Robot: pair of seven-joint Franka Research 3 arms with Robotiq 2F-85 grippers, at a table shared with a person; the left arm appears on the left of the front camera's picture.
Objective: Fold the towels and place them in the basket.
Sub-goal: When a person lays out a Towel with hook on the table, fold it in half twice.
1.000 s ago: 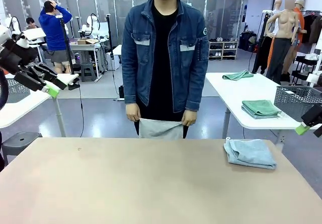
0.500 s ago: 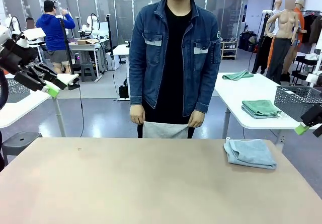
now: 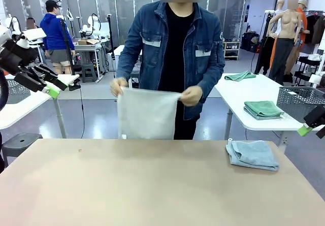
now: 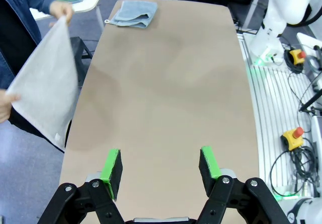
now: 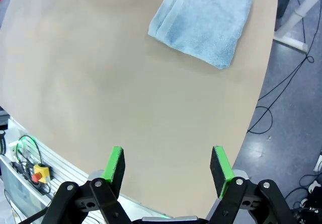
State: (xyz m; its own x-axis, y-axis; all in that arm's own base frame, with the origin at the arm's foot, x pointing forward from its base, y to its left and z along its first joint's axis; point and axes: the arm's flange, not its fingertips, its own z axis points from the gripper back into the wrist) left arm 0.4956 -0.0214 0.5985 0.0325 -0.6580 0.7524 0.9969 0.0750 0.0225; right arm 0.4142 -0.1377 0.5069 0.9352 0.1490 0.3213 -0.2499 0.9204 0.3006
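A person at the table's far edge holds a cream-white towel spread out and hanging in both hands, above the table; it also appears in the left wrist view. A pale blue-grey towel lies folded on the table's right side. My left gripper hovers open off the table's left side, with nothing between its fingers. Just off the right edge, my right gripper is also open and empty. A dark grey mesh basket stands on the white side table at far right.
The tan table is bare except for the pale blue-grey towel. Folded green towels lie on the white side table at right. Another mesh container stands on a white table behind my left gripper.
The person has raised the cream-white towel from below the table's far edge and spread it out at waist height. Neither arm has moved.
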